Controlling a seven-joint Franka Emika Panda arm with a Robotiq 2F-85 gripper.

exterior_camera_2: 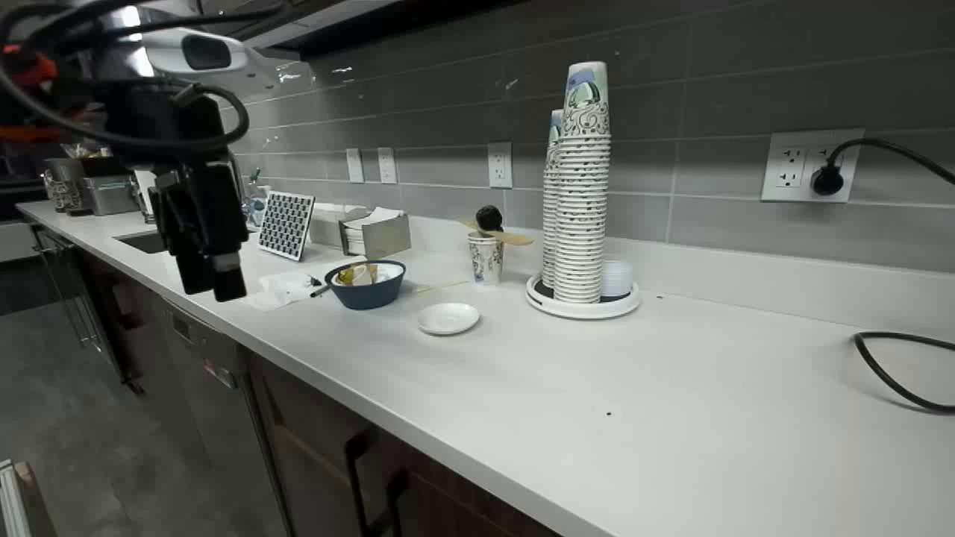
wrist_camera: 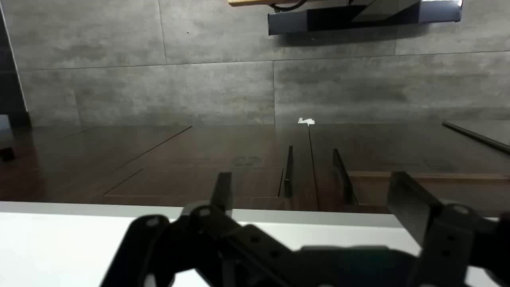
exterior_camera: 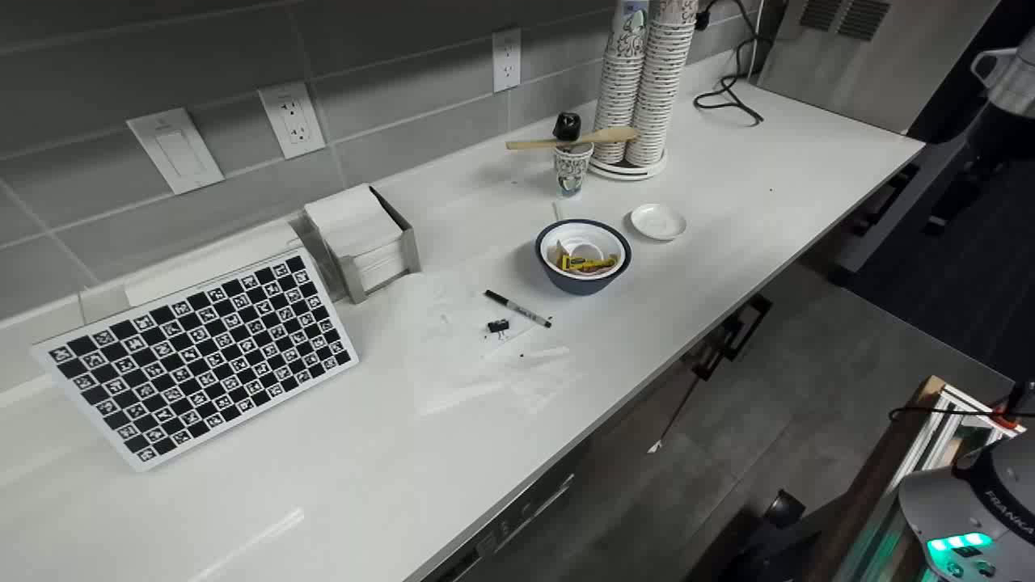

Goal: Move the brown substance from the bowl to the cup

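Likely not started: tool (wrist_camera: 310,189) spread wide, nothing gripped, well apart from bowl (exterior_camera: 579,284). Yellow-brown stuff (exterior_camera: 589,263) sits in there; cup (exterior_camera: 571,174) interior hidden, transfer presumably all left.

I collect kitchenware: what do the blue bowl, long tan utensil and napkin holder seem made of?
Bowl: smooth; its even dark blue outside and white inside leave enamelled metal, ceramic or plastic open. Utensil: probably wood, matte; pale tan, no gloss showing. Napkin holder: likely brushed metal; grey walls with a soft sheen.
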